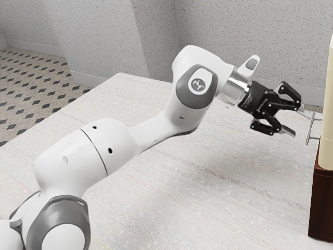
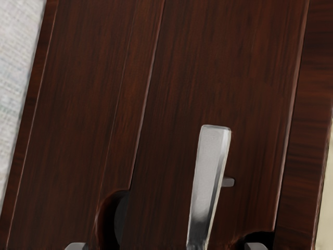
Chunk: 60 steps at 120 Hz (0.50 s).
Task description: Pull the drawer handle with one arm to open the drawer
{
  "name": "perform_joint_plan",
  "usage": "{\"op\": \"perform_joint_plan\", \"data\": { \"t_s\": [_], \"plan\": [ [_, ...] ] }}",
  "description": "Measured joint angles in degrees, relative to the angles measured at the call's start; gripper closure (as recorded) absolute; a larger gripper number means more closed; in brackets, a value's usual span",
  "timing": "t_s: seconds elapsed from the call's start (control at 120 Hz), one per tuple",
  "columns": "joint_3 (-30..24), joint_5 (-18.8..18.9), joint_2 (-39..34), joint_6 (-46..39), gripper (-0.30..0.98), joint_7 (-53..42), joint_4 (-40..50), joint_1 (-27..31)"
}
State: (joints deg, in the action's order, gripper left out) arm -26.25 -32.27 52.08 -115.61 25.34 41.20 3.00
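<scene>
At the exterior view's right, my black gripper (image 1: 297,120) stands open just short of the metal drawer handle (image 1: 310,130), with a gap between its fingertips and the bar. Over the dark brown drawer front (image 2: 223,67) in the wrist view runs the silver handle (image 2: 209,172), a long bar with a short post showing beside it. The tips of my gripper (image 2: 166,246) show far apart there, one on each side of the line of the bar. How the drawer sits in the cabinet cannot be told.
The dark wooden cabinet (image 1: 322,208) stands at the exterior view's right edge, with a cream-coloured body (image 1: 327,140) above its dark lower part. A pale table (image 1: 208,192) extends beneath the arm. Speckled walls rise behind it.
</scene>
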Motion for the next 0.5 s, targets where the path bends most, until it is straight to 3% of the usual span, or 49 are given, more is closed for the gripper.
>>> {"op": "perform_joint_plan", "data": {
  "t_s": [0.5],
  "plan": [
    [0.1,0.1,-0.9,8.3,0.48,-1.1,-0.9,-0.5]
  ]
}}
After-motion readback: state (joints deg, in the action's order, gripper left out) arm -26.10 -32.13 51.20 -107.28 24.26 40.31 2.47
